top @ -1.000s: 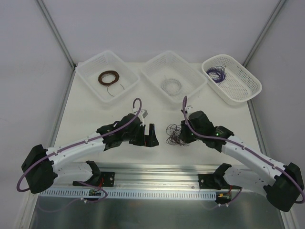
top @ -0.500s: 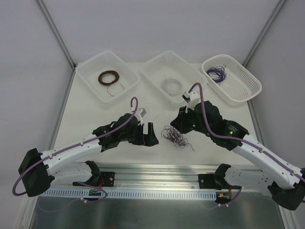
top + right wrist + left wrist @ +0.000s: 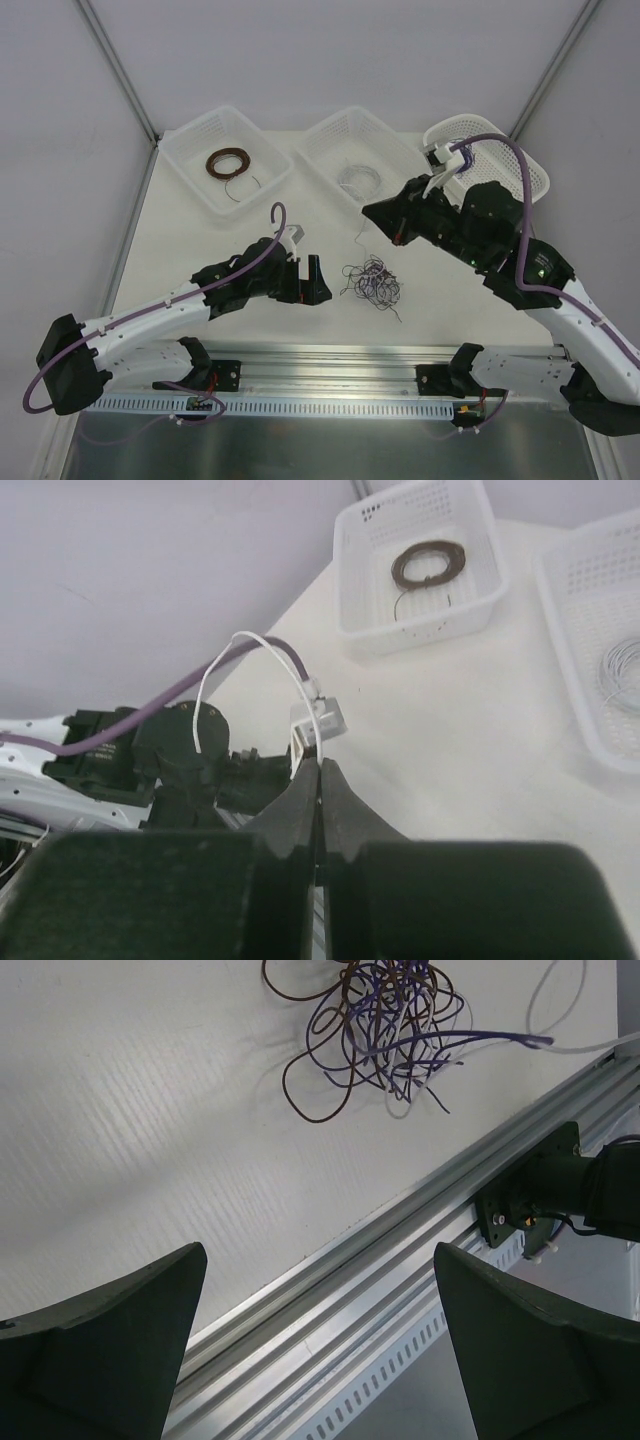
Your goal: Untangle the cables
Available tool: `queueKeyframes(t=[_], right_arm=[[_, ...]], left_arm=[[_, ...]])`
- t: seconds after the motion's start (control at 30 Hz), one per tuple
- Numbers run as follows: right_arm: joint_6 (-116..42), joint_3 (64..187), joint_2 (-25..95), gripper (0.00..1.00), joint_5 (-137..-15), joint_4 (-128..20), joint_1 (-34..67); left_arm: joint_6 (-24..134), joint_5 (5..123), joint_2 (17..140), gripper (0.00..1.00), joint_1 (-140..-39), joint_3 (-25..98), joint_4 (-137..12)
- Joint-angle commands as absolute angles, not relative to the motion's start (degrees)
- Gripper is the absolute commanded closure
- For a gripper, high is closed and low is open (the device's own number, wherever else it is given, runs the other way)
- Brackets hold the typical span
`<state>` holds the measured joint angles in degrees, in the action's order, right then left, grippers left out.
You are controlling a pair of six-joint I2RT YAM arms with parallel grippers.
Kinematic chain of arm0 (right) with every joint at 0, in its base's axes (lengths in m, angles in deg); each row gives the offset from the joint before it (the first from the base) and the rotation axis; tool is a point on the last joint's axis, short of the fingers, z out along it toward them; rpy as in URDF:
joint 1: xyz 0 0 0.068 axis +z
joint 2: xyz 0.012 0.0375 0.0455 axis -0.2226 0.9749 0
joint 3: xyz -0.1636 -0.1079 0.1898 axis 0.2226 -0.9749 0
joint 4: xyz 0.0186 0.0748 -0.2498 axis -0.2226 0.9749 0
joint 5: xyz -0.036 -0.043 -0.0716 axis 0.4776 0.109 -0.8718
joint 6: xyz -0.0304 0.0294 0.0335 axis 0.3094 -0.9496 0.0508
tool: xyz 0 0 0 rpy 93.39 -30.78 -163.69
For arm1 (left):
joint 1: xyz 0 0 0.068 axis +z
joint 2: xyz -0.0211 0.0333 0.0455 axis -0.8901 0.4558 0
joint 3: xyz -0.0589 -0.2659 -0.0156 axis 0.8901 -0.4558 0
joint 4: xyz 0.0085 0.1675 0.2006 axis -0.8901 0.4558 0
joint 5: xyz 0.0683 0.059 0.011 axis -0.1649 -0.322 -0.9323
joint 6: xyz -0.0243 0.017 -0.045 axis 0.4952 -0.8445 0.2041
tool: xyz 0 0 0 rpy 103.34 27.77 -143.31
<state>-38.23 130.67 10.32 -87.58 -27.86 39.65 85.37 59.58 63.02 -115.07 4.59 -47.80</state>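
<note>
The white table carries three baskets along its far edge. Near its front the cables lie in a purple-and-brown clump between the two arms. A second ago the right gripper was down at that clump. Now it stands raised toward the far right, jaws clenched on one pale strand that runs back down into the tangle, so a first wire seems to be drawing free. The left gripper has barely moved and waits just beside the clump, jaws wide apart, holding nothing. The right wrist view shows the pinch itself, with what is probably the strand's free end looping above the tips. Only the left wrist view shows the knotted loops close up.
</note>
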Motion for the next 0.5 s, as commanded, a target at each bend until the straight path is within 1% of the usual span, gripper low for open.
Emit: queueKeyframes(t=[0.0, 0.2, 0.33, 0.47], right_arm=[[-36.0, 135.4, 10.9, 0.99, -91.3, -31.0, 40.0], [-33.6, 144.0, 11.9, 0.99, -90.6, -32.2, 40.0], [-31.7, 143.3, 9.1, 0.99, -92.6, -40.0, 40.0], [-31.2, 143.4, 8.6, 0.99, -95.0, -41.7, 39.9]], left_arm=[[86.0, 58.2, 61.6, 0.01, -115.6, 4.3, -49.0], [85.6, 57.2, 61.1, 0.01, -115.6, 3.7, -49.0], [85.4, 57.1, 61.6, 0.01, -115.6, 3.8, -49.0], [84.2, 57.2, 61.4, 0.01, -115.7, 4.3, -49.1]])
